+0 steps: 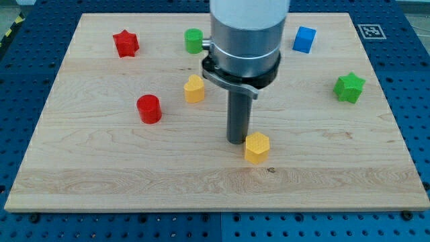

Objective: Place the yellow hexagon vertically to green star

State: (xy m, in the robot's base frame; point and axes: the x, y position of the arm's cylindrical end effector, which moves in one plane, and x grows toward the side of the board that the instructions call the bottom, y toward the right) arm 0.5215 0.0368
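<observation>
The yellow hexagon lies on the wooden board a little below the middle. My tip rests on the board just to the hexagon's upper left, touching or nearly touching it. The green star sits near the board's right edge, well above and to the right of the hexagon. The wide grey arm body hangs over the top middle of the board and hides what lies behind it.
A second yellow block lies left of the rod. A red cylinder and a red star are at the left. A green cylinder and a blue cube sit near the top edge.
</observation>
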